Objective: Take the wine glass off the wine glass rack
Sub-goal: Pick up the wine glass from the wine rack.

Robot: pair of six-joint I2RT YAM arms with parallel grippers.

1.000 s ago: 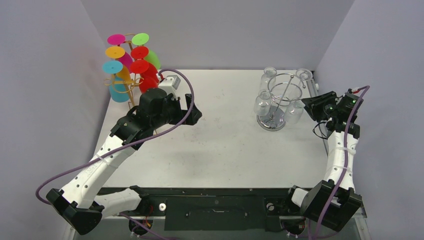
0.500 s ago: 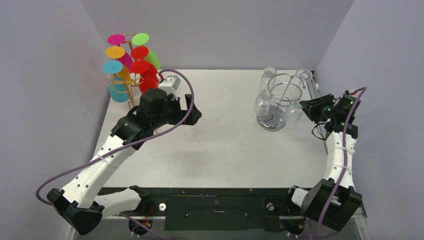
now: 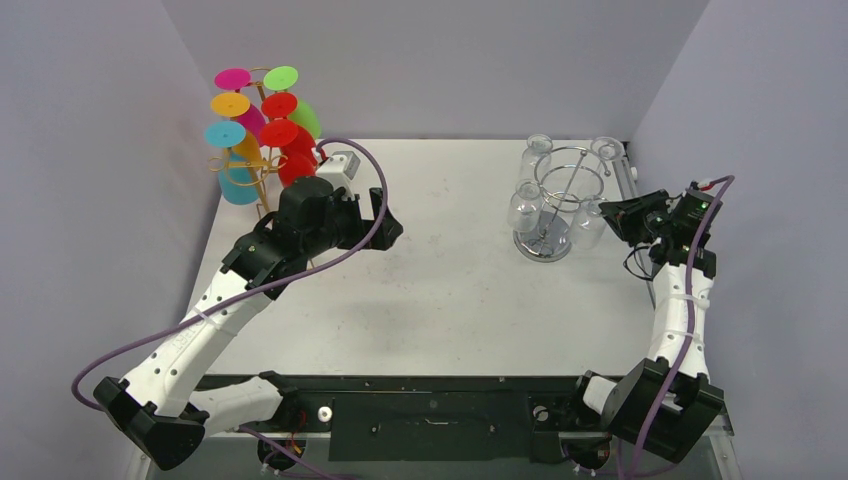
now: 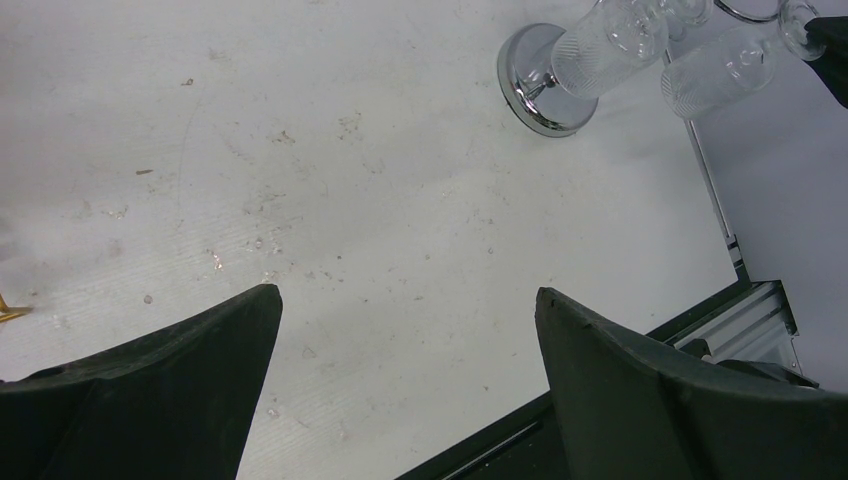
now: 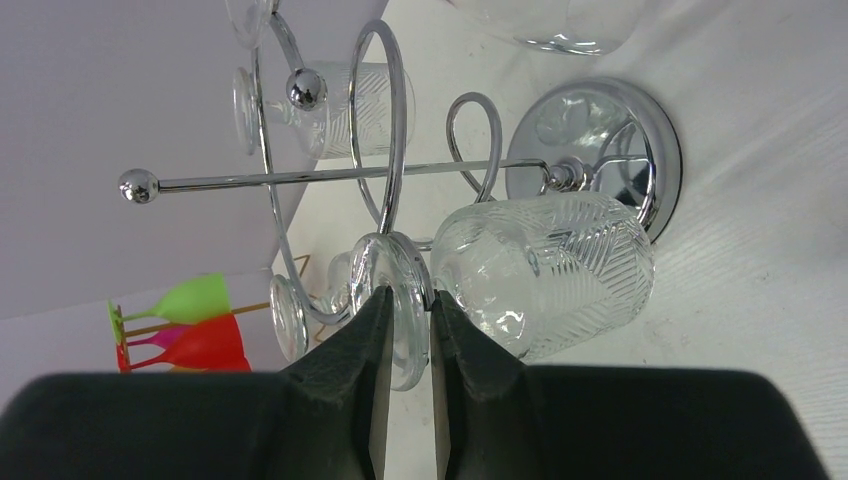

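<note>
Wine glass rack (image 5: 640, 130): we log polished chrome metal, mirror-bright.
Wine glass (image 5: 560, 270): clear glass, glossy, ribbed cut pattern on the bowl.
Table (image 4: 380, 200): white, matt; we note scuffs and specks.
Right gripper fingers (image 5: 470, 365): black, matt, plastic-looking.
Coloured glasses (image 3: 280, 135): opaque, smooth, plastic-looking to us.

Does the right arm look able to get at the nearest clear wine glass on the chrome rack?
Probably yes: the right gripper pinches that wine glass by its foot, and nothing blocks it.
</note>
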